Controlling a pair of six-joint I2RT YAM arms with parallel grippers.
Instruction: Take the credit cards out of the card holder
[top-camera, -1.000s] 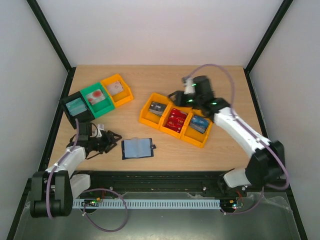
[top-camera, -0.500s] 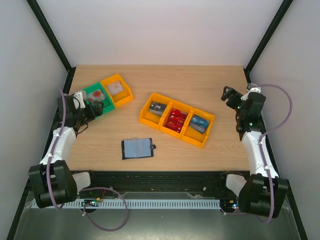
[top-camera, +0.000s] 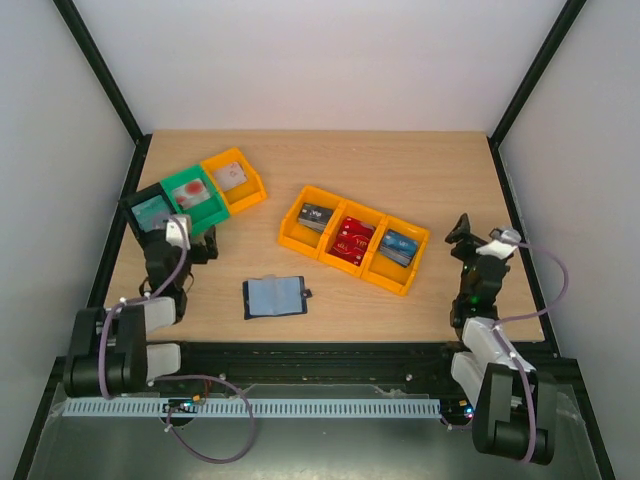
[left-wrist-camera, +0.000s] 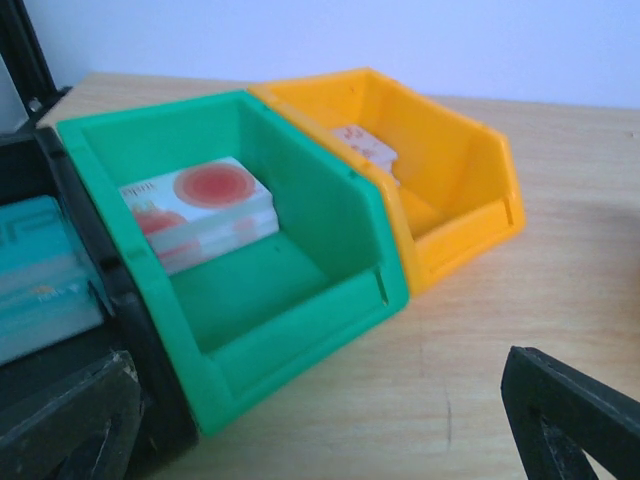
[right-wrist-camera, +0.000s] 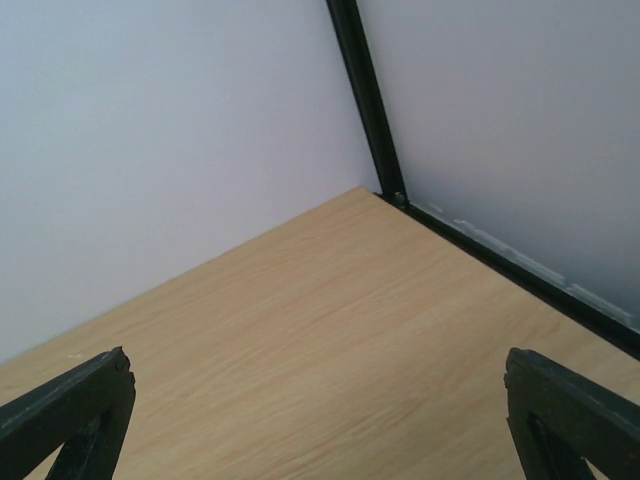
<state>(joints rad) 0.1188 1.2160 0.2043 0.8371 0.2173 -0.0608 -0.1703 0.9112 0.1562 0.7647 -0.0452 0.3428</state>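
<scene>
The card holder (top-camera: 275, 296) lies opened flat near the table's front, its pale blue inside facing up. Credit cards lie elsewhere: a dark grey card (top-camera: 317, 215), a red card (top-camera: 352, 238) and a blue card (top-camera: 398, 245) in the orange tray (top-camera: 291, 238). A teal card (left-wrist-camera: 40, 270) sits in the black bin, and a white card with red print (left-wrist-camera: 200, 205) in the green bin (left-wrist-camera: 290, 300). My left gripper (top-camera: 190, 243) (left-wrist-camera: 320, 430) is open and holds nothing, just in front of the green bin. My right gripper (top-camera: 460, 238) (right-wrist-camera: 320, 420) is open and holds nothing, over bare table at the right.
An orange bin (left-wrist-camera: 450, 200) beside the green one holds another white card (left-wrist-camera: 365, 150). Black frame posts and white walls close in the table; its far right corner post (right-wrist-camera: 365, 100) shows in the right wrist view.
Both arms have moved away, the left from the card holder to the bins, the right from the orange tray. Both grippers have opened wide.
</scene>
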